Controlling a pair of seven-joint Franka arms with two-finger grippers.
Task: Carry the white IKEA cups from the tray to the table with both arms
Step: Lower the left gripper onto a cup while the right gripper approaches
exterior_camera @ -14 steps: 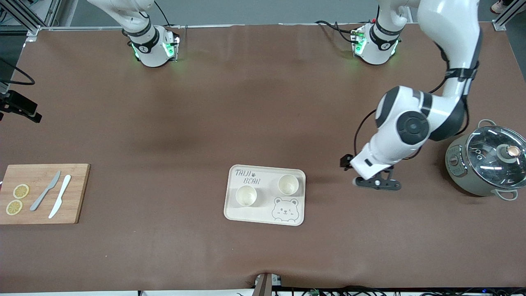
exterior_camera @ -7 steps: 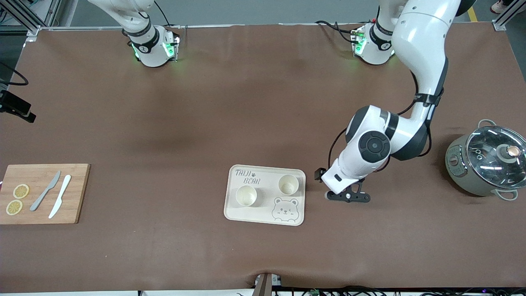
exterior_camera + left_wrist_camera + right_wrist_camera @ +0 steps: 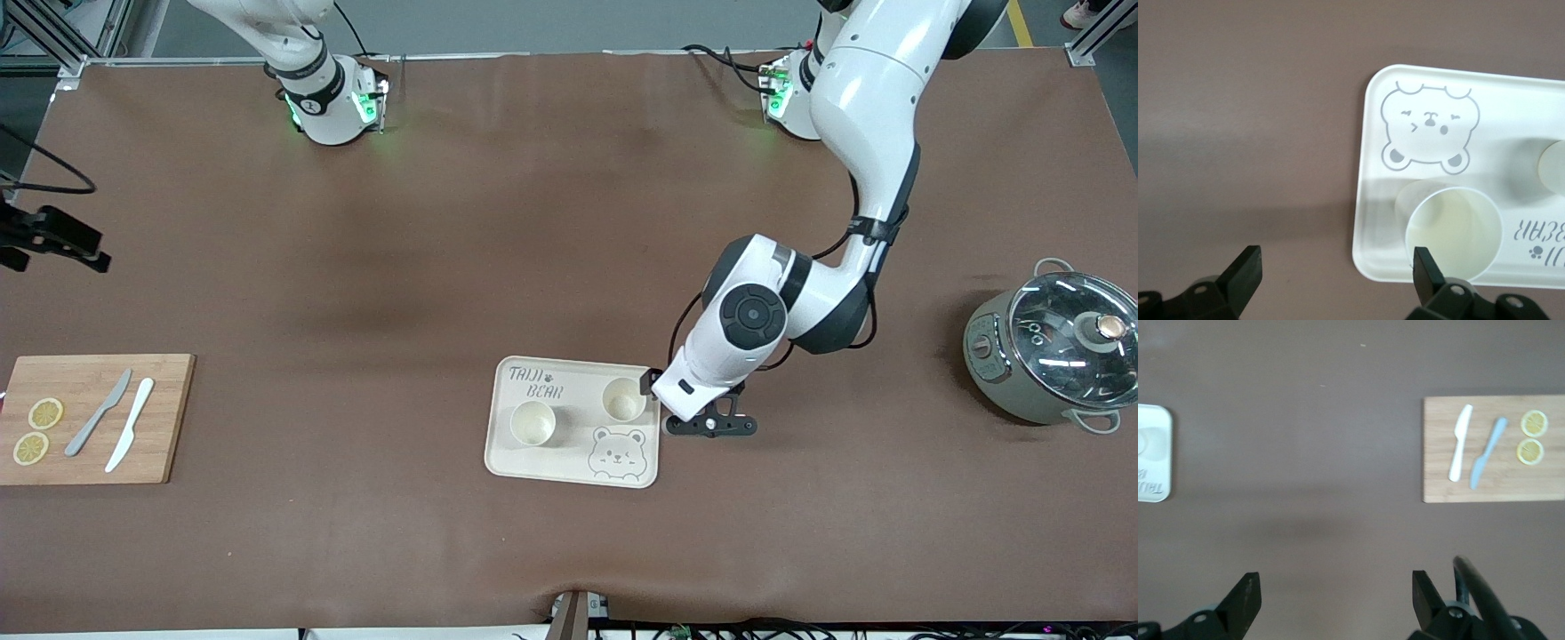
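Two white cups stand upright on the bear-printed tray: one toward the left arm's end, the other toward the right arm's end. My left gripper is open and empty, low over the table beside the tray's edge. In the left wrist view, the left gripper has one fingertip at the rim of the closer cup. The other cup is cut by the frame. My right gripper is open and empty, high over bare table between the tray and the board.
A wooden cutting board with two knives and two lemon slices lies at the right arm's end; it also shows in the right wrist view. A grey-green lidded pot stands at the left arm's end.
My left arm has swung from beside the pot toward the tray, and its gripper now hangs at the tray's edge. The cups and tray have not moved.
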